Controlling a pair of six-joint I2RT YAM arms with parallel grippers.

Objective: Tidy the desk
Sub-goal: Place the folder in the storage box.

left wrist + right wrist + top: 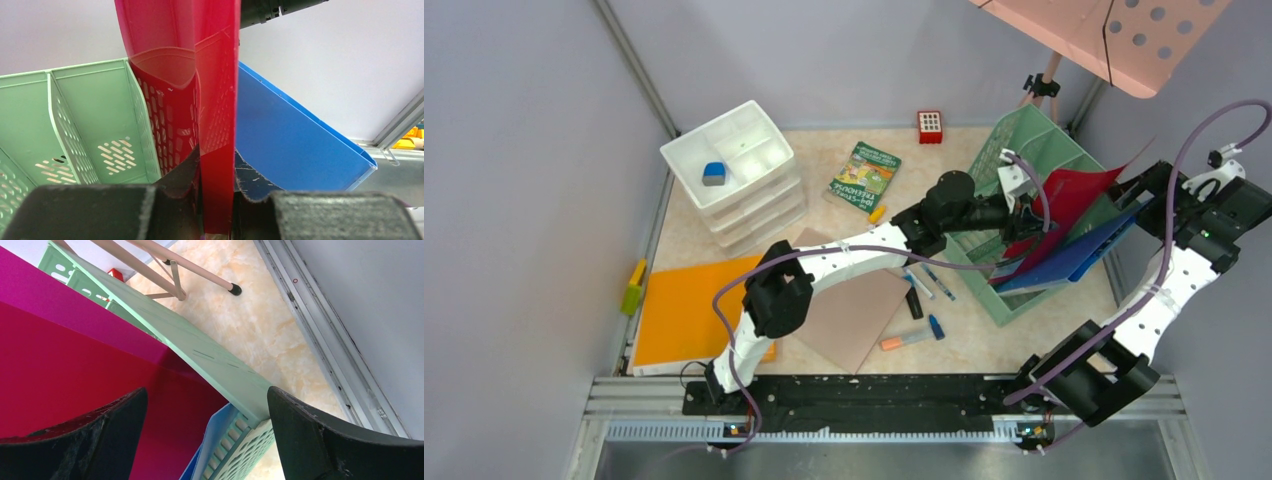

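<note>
On the beige marbled desk (pixel 994 335) a green mesh file rack (pixel 1034 160) stands at the back right. My left gripper (pixel 1024 215) reaches into it and is shut on the edge of a red folder (pixel 1072 192) standing in a slot. In the left wrist view the red folder (pixel 200 75) is pinched between my fingers, with the gripper (pixel 217 200) beside a blue folder (pixel 290 145). My right gripper (pixel 1142 192) is open at the rack's right side. In the right wrist view the gripper (pixel 207 435) spans the rack's wall (pixel 210 360), with the red folder (pixel 65 365) to the left.
A white drawer unit (pixel 734 175) holds a blue object (pixel 714 173). A green book (pixel 865 177), a red block (pixel 930 126), an orange folder (pixel 689 310), a brown pad (pixel 854 310) and loose markers (pixel 929 285) lie on the desk. A pink perforated panel (pixel 1114 35) hangs above.
</note>
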